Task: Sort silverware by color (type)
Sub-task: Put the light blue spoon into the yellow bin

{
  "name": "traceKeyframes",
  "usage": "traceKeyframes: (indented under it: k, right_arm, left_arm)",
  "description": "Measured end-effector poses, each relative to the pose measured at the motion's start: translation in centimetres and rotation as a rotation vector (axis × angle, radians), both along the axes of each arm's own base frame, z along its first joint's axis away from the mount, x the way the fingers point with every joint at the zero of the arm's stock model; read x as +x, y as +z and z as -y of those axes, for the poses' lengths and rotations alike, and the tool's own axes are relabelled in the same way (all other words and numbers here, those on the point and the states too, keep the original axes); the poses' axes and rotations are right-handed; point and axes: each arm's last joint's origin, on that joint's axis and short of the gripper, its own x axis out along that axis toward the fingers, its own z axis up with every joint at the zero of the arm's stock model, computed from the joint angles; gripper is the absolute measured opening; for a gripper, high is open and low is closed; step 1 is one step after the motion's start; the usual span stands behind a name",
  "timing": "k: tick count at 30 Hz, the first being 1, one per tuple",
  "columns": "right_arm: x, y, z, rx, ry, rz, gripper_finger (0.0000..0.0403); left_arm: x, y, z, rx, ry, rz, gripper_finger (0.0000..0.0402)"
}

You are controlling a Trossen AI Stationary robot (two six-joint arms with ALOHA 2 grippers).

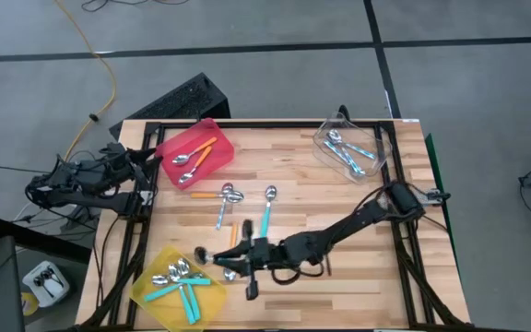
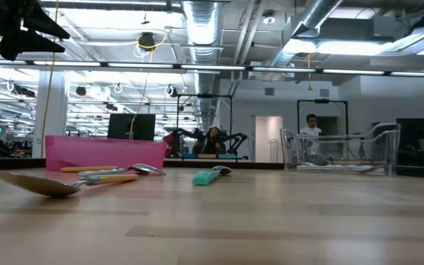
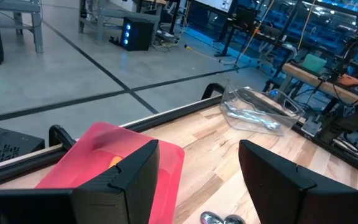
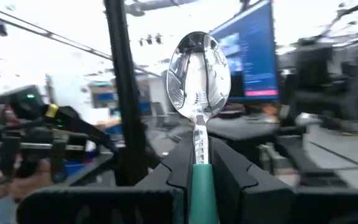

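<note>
Closest to the lens, in the right wrist view, a teal-handled spoon [image 4: 199, 93] stands pinched between the right gripper's [image 4: 199, 171] fingers, its shiny bowl pointing away from the wrist. Gripping it by the plastic handle keeps the bowl clear for dropping it among its own kind. From above, that right gripper [image 1: 247, 261] hangs over the front middle of the counter [image 1: 358, 277], near the yellow bin [image 1: 150, 293], which already holds several teal spoons [image 1: 181, 284]; judging by colour, that bin is the likely target for this carry.

Sorting so far reads plainly: orange-handled spoons [image 1: 194, 157] lie in the red bin [image 1: 218, 140] at the back left, light blue ones [image 1: 350, 153] in the clear bin [image 1: 383, 146] at the back right. Still loose mid-counter are an orange spoon [image 1: 212, 195], a light blue spoon [image 1: 223, 210], a teal spoon [image 1: 267, 210] and an orange handle [image 1: 234, 233] just beside the right arm.

Off the counter's left edge, the left gripper [image 1: 125, 159] waits with its fingers [image 3: 132, 180] half open and empty, pointed across the red bin, well placed to take the orange pieces later.
</note>
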Motion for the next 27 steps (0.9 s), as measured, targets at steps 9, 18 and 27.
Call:
traceKeyframes:
  k: [9,18,27]
  right_arm:
    - [6.5,-1.6,-1.6,0.038,0.199,0.075,0.0064]
    - [11.5,-5.2,-1.0,0.125,0.373,-0.03,0.0068]
    - [13.3,-12.7,1.6,0.394,0.41,-0.188,0.0068]
  left_arm:
    - [0.0,0.0,0.0,-0.003,0.0,-0.001,0.0205]
    - [0.0,0.0,0.0,-0.003,0.0,-0.001,0.0205]
    - [0.0,0.0,0.0,-0.005,0.0,0.0,0.0205]
